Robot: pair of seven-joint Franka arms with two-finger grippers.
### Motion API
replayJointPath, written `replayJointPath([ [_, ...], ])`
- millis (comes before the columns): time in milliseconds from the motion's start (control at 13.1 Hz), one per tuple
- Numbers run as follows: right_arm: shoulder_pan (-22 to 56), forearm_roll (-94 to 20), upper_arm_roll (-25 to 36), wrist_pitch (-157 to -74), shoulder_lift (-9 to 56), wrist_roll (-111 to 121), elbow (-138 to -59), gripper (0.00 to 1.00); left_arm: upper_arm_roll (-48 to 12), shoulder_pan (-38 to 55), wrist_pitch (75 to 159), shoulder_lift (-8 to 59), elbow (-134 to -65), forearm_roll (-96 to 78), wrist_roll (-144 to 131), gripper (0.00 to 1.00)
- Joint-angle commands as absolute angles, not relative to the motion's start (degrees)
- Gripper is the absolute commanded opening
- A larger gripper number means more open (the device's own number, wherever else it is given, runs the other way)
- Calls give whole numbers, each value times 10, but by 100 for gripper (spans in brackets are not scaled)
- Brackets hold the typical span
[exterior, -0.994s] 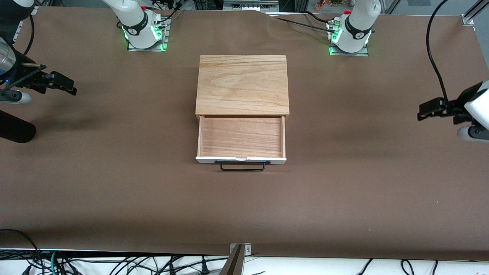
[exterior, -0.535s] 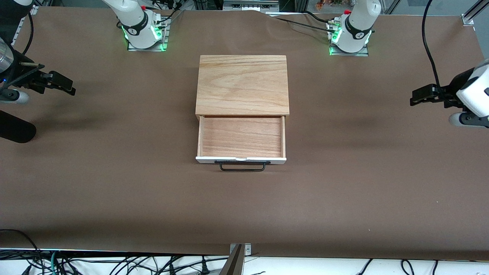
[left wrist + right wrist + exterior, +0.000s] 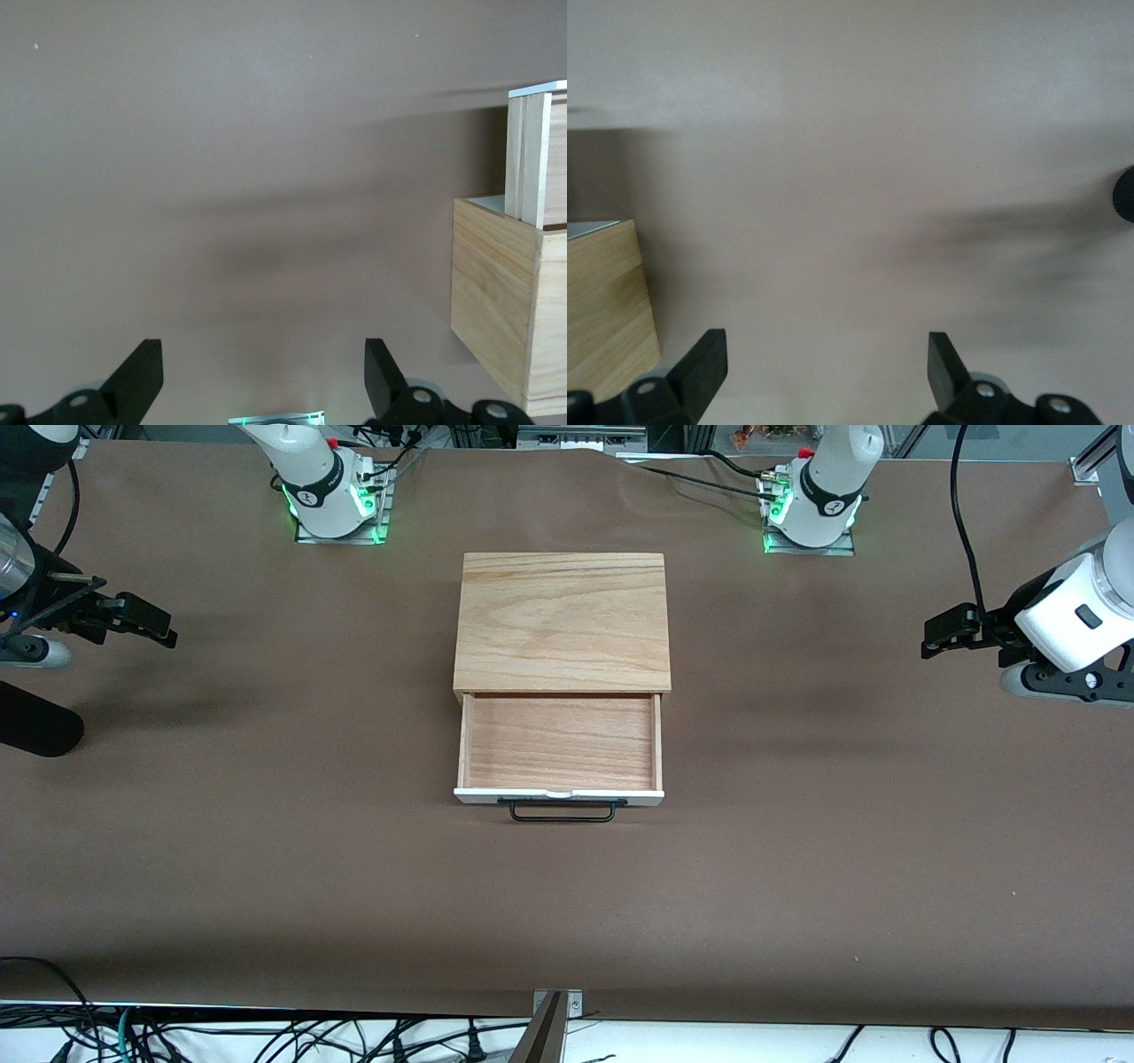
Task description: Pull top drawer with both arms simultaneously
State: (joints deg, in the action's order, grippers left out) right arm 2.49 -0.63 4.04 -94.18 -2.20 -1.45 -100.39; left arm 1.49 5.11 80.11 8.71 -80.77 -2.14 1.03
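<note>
Cabinet sits mid-table, nearer the base-side edge. Top drawer sticks out of its front toward the front-cam edge, handle outermost. Left gripper is over the left-arm end, right gripper over the right-arm end, both well apart from cabinet.

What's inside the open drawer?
Nothing shows inside the top drawer: only its bare wooden bottom. The part tucked under the cabinet is covered, so it can't be checked.

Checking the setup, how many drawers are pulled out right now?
1: the top drawer, pulled out of the cabinet toward the front camera, mid-table. Any lower drawers would be hidden beneath it.
</note>
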Motion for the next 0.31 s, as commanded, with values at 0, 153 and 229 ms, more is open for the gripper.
replayJointPath([
  [0, 25, 1, 38, -942, -20, -19, -995, 100, 16, 52, 813, 73, -827, -24, 7, 100],
  [153, 25, 1, 38, -943, -20, -19, -995, 100, 16, 52, 813, 76, -826, -24, 7, 100],
  [229, 25, 2, 36, -943, -20, -19, -995, 100, 16, 51, 813, 76, -826, -25, 6, 100],
])
